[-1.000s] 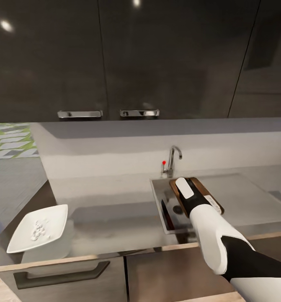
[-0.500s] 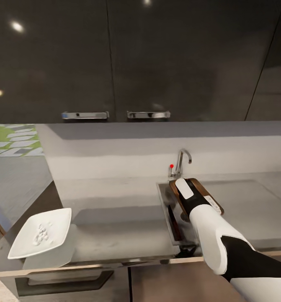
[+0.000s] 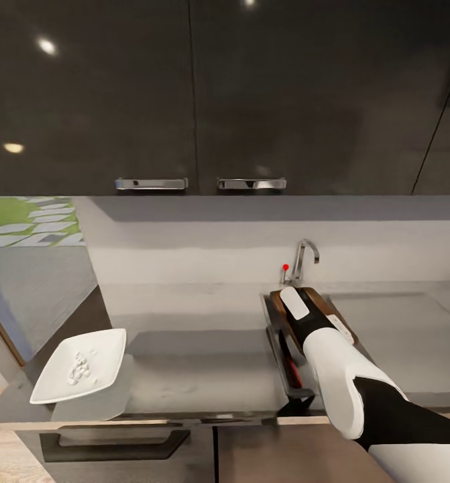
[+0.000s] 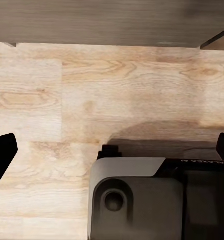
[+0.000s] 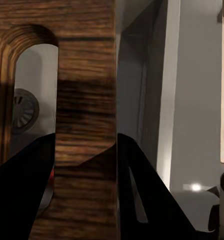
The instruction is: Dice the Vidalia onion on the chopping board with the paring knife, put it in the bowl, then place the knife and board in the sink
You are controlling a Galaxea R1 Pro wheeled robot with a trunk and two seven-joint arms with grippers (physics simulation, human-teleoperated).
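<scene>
Since a second ago the whole head view has slid sideways, so the camera has turned; the right arm keeps its pose over the sink [image 3: 273,320]. The right gripper [image 5: 84,150] is clamped on the chopping board [image 5: 84,75], a dark finger on each side, holding it above the basin with the drain visible through the board's handle slot. The paring knife [image 3: 293,370] lies inside the sink. The bowl [image 3: 84,365] sits on the countertop [image 3: 198,362], well apart from the sink. The left gripper's [image 4: 112,150] fingers are spread apart over wooden floor.

Your right arm [image 3: 332,349] hides most of the board [image 3: 318,300]; the knife [image 3: 293,370] shows only a red handle.
</scene>
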